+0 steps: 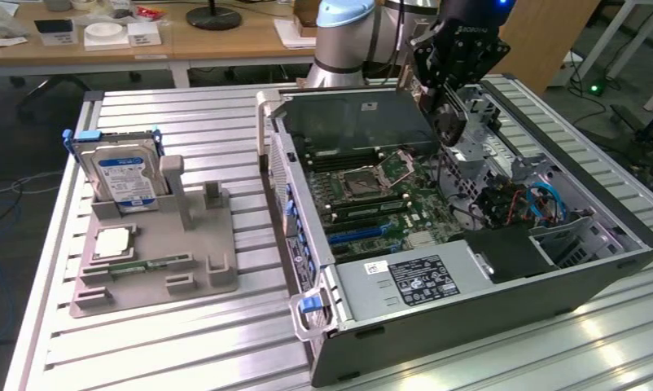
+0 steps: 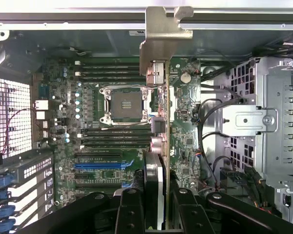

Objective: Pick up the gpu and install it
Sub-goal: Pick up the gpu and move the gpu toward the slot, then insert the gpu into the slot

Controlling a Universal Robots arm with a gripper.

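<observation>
So the gripper [image 1: 444,102] is up over the open computer case [image 1: 468,326], and its fingers [image 2: 129,209] are clamped on the gpu [image 1: 449,122]. The card hangs in the air above the far end of the case, well clear of the motherboard [image 1: 381,204] and not in any slot.

From the wrist view you're looking straight down the edge of the gpu [image 2: 158,126]. Its silver bracket [image 2: 161,34] points away from the gripper [image 2: 154,200], toward the case wall. Below the card sits the motherboard [image 2: 112,146]. The CPU socket [image 2: 126,105] shows just to one side of the card's edge, and the metal drive cage [image 2: 278,122] is on the other side. A blue expansion slot [image 2: 100,165] sits beyond the socket, nearer the gripper.

Over on the exterior view's left, a grey parts holder [image 1: 153,277] rests on the aluminium desk [image 1: 174,350]. A hard drive [image 1: 125,175] stands upright in it, with a CPU chip [image 1: 111,242] lying flat and a memory stick [image 1: 142,265] standing on its long edge. The power supply [image 1: 414,281] is at the near end of the case.
</observation>
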